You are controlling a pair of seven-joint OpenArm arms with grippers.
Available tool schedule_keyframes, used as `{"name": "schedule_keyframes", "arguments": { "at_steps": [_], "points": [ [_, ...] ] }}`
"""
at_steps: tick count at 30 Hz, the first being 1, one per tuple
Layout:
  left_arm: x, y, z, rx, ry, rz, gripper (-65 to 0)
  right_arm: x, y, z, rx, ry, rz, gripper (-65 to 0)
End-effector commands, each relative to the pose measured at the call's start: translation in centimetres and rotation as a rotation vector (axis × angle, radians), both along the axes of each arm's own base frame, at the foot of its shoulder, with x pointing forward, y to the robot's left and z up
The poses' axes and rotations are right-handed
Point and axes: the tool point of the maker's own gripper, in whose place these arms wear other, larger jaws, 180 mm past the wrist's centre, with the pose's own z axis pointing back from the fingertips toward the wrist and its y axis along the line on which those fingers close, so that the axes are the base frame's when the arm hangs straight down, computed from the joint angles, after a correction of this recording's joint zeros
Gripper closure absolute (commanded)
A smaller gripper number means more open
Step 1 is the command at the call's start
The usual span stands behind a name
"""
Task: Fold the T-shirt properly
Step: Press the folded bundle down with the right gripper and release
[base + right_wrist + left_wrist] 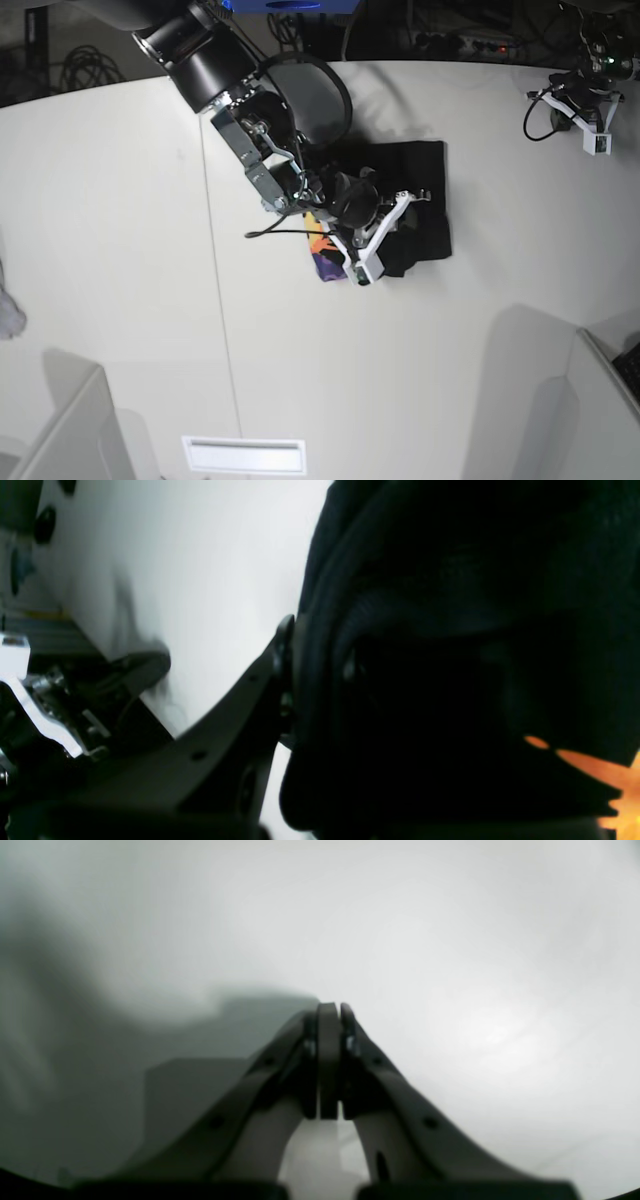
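Gripping a bunched fold of black cloth, the right gripper [300, 680] has its jaws pinched narrow on the one T-shirt [415, 205], which lies partly folded near the middle of the white table [120, 250]. Its long axis runs roughly front to back in the base view, with a strip of orange and purple print showing at its near left edge. Two arms work here; the left gripper [330, 1060] hangs closed and empty, well apart.
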Motion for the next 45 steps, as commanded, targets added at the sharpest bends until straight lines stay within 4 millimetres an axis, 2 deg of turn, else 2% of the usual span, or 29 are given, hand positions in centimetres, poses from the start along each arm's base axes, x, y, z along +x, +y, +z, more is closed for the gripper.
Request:
{"name": "schedule_keyframes", "arguments": {
  "at_steps": [1, 12, 20, 23, 26, 27, 33, 41, 45],
  "points": [
    [0.7, 0.4, 0.9, 0.015, -0.033, -0.008, 0.0, 1.1, 0.7, 1.9, 0.037, -0.047, -0.003, 0.0],
    [0.7, 0.4, 0.8, 0.013, -0.031, -0.009, 0.0, 1.6, 1.4, 2.8, 0.058, -0.07, -0.011, 0.0],
    [0.7, 0.4, 0.8, 0.013, -0.031, -0.009, 0.0, 1.5, 1.3, 1.8, 0.045, -0.042, -0.011, -0.8],
    [0.7, 0.4, 0.8, 0.013, -0.031, -0.009, 0.0, 1.4, 1.3, 1.8, 0.045, -0.041, -0.011, -19.1],
    [0.7, 0.4, 0.9, 0.015, -0.031, -0.009, 0.0, 1.4, 1.3, 1.8, 0.045, -0.041, -0.011, -30.6],
    [0.7, 0.5, 1.0, 0.019, -0.031, -0.012, 0.0, 1.4, 1.3, 1.8, 0.046, -0.041, -0.011, -32.1],
    [0.9, 1.0, 1.3, 0.032, -0.031, -0.019, 0.0, 1.5, 1.5, 2.2, 0.052, -0.05, -0.007, -31.2],
    [0.9, 1.0, 1.3, 0.033, -0.032, -0.018, 0.0, -0.2, 4.5, 3.2, 0.028, -0.104, 0.121, -31.2],
    [0.9, 1.1, 1.3, 0.034, -0.033, -0.015, 0.0, -0.3, 5.1, 3.7, 0.039, -0.112, 0.13, -31.2]
  ]
}}
